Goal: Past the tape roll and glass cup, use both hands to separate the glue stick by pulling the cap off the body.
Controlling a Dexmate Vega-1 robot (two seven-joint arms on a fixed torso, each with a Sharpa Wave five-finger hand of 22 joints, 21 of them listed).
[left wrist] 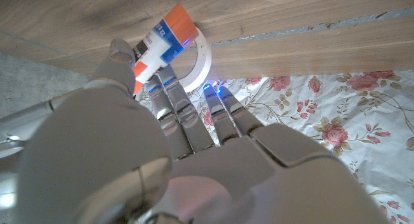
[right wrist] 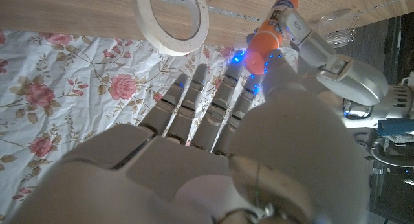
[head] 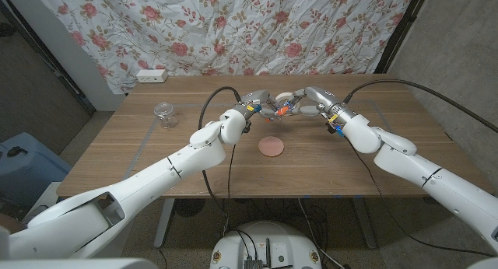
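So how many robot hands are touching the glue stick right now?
2. The left hand grips the glue stick by its body end, and the right hand holds its orange cap end, above the table in front of the tape roll.

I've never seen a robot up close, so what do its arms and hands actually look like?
Both arms are glossy white, rounded shells with dark seams at the joints. A black cable loops along each forearm. The left hand and right hand are silvery grey metal with jointed fingers; small blue lights glow near the fingertips, and coloured wiring shows at the wrists.
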